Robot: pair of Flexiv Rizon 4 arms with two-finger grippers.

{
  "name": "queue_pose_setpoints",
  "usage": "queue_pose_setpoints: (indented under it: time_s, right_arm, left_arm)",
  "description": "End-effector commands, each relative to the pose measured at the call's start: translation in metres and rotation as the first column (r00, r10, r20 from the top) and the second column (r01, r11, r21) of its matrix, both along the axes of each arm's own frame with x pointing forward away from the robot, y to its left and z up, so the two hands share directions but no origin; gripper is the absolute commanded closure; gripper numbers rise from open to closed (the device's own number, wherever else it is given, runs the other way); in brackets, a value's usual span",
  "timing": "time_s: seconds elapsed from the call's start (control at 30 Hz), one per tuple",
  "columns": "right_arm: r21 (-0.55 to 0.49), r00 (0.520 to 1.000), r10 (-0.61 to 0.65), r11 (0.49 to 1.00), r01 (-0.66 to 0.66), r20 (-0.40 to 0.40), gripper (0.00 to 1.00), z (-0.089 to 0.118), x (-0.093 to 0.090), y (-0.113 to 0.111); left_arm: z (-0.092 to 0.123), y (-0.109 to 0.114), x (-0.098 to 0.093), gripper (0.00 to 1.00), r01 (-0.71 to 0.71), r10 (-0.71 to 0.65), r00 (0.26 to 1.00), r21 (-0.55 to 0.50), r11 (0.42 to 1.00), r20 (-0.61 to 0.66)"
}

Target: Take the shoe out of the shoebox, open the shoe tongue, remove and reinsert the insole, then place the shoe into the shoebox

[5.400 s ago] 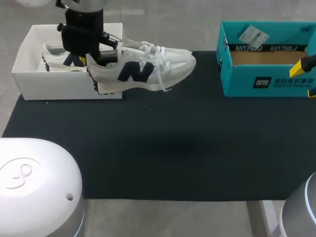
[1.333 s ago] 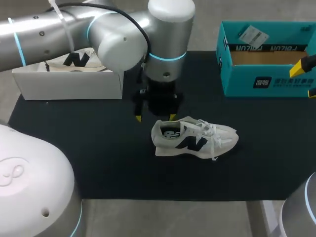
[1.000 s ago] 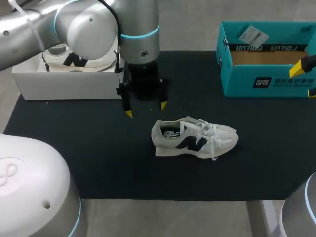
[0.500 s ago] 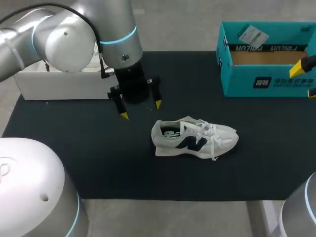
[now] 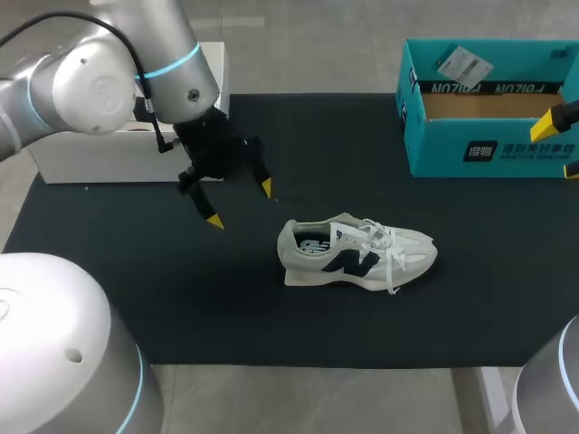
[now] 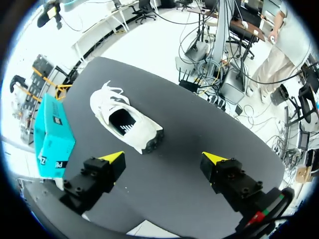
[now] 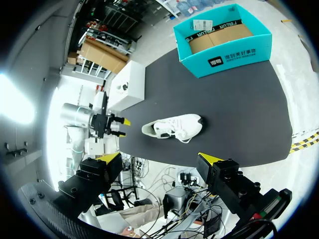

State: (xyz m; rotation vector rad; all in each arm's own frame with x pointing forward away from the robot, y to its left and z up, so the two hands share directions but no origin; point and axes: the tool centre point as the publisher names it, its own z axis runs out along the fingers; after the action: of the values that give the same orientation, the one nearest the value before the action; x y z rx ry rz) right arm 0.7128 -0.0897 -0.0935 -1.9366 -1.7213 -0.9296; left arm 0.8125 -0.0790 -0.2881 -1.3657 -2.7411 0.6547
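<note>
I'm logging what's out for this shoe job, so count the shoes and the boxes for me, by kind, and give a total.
Boxes: 2, white box and teal box
Shoes: 2, loose shoe and boxed shoe, the latter only partly visible inside the white box
Total: 4

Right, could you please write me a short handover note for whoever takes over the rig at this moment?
Left gripper: open, empty, hovering over the black mat between the white shoebox and the shoe.
Right gripper: open, empty, far from the shoe.
Shoe: upright on its sole on the black mat, touched by neither gripper.
Done: shoe is out of the white shoebox.
Left: open the tongue, remove and reinsert the insole, place the shoe into the shoebox.
</note>
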Motion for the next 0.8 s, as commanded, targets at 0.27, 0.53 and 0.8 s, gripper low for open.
queue_pose_setpoints:
  time_s: [0.27, 0.53, 0.8]
  right_arm:
    - [-0.001, 1.0, 0.002, 1.0, -0.002, -0.004, 0.0, 0.0, 0.002, 0.0]
    - [-0.001, 1.0, 0.002, 1.0, -0.002, -0.004, 0.0, 0.0, 0.002, 0.0]
    - [-0.001, 1.0, 0.002, 1.0, -0.002, -0.004, 0.0, 0.0, 0.002, 0.0]
  left_arm:
    - [-0.004, 0.002, -0.001, 0.0, -0.634, 0.356, 0.701, -0.31, 0.709, -0.618]
    - [-0.004, 0.002, -0.001, 0.0, -0.634, 0.356, 0.701, -0.31, 0.709, -0.618]
    - [-0.016, 0.002, -0.003, 0.0, -0.714, 0.392, 0.627, -0.295, 0.635, -0.673]
